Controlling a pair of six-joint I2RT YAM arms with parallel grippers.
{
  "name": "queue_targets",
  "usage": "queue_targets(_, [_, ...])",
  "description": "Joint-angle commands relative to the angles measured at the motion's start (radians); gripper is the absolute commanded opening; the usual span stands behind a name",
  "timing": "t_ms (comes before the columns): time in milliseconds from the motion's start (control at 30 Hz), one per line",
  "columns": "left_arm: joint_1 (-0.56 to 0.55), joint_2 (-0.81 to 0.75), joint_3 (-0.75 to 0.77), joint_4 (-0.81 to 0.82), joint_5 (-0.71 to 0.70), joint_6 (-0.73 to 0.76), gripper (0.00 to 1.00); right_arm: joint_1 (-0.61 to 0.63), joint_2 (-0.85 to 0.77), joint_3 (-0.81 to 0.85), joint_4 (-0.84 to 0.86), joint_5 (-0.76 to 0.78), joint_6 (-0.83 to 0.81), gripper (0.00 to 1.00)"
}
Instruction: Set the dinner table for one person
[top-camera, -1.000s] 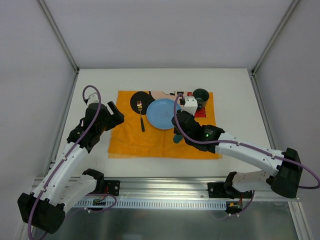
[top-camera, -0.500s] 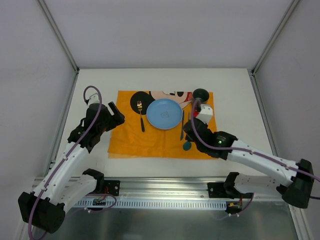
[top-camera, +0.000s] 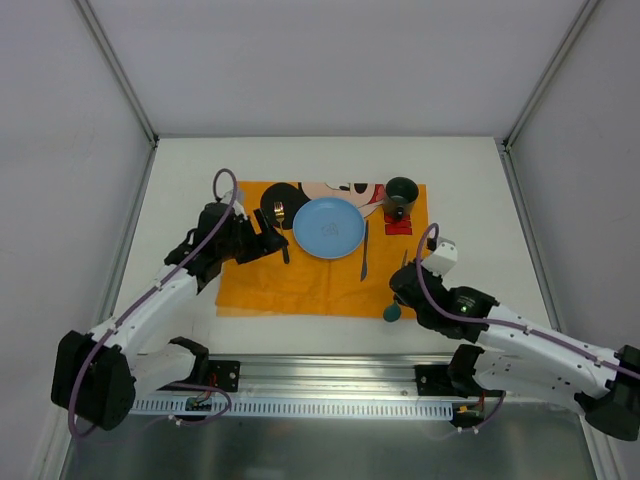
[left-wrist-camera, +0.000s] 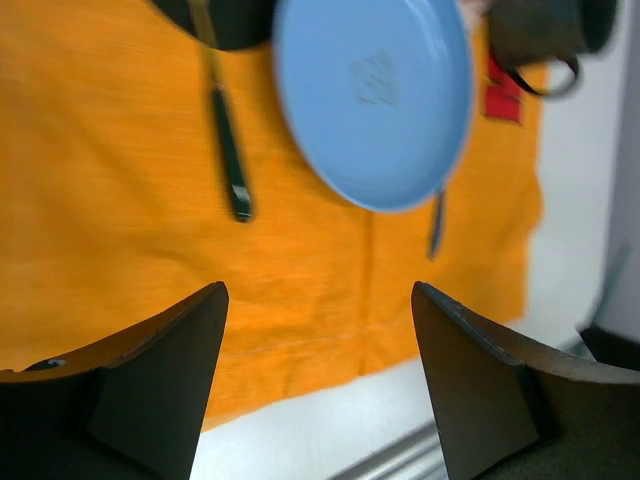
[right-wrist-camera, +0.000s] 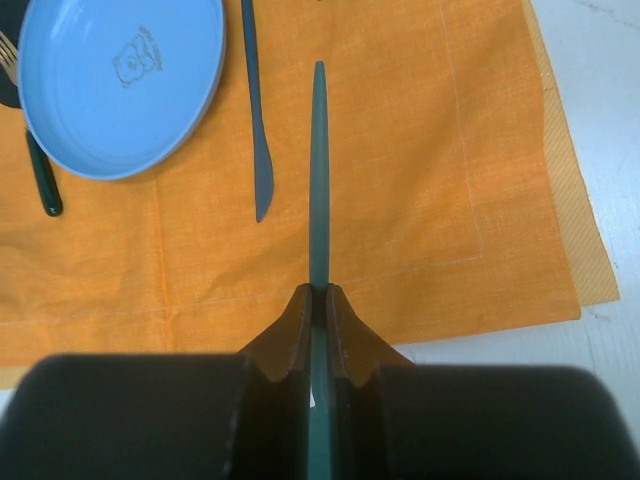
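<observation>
On the white dinner table (top-camera: 470, 190) lies an orange placemat (top-camera: 300, 285) with a blue plate (top-camera: 327, 227) on it. A dark-handled fork (top-camera: 283, 240) lies left of the plate and a blue knife (top-camera: 364, 250) right of it. At the mat's far right corner stands a dark green cup (top-camera: 401, 191). My right gripper (right-wrist-camera: 318, 292) is shut on a teal spoon (right-wrist-camera: 318, 170), held above the mat's near right part, its handle pointing away beside the knife (right-wrist-camera: 257, 130). My left gripper (left-wrist-camera: 318, 300) hangs open and empty over the mat's left part, close to the fork (left-wrist-camera: 228, 160).
Grey walls with metal posts close in the table on three sides. An aluminium rail (top-camera: 330, 375) with both arm bases runs along the near edge. Bare white tabletop shows on both sides of the mat and behind it.
My left arm has swung right, over the mat towards the fork. My right arm has drawn back towards the near right with the spoon, uncovering the knife beside the plate.
</observation>
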Motion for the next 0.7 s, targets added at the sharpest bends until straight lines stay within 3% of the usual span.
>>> queue_targets(0, [-0.060, 0.114, 0.010, 0.259, 0.371, -0.015, 0.74, -0.003, 0.078, 0.079, 0.043, -0.015, 0.006, 0.00])
queue_targets(67, [-0.088, 0.189, 0.019, 0.313, 0.477, -0.027, 0.74, -0.037, 0.132, 0.107, 0.045, -0.030, 0.012, 0.01])
queue_targets(200, [-0.148, 0.227, 0.022, 0.405, 0.528, -0.062, 0.73, -0.088, 0.193, 0.134, 0.043, 0.026, 0.091, 0.00])
queue_targets(300, [-0.163, 0.211, 0.008, 0.452, 0.528, -0.093, 0.73, -0.134, 0.227, 0.107, 0.028, 0.107, 0.223, 0.00])
queue_targets(467, [-0.163, 0.145, -0.011, 0.420, 0.491, -0.081, 0.73, -0.169, 0.282, 0.059, -0.031, 0.284, 0.631, 0.00])
queue_targets(667, [-0.162, 0.105, -0.022, 0.384, 0.461, -0.059, 0.73, -0.206, 0.364, 0.140, -0.055, 0.293, 0.690, 0.00])
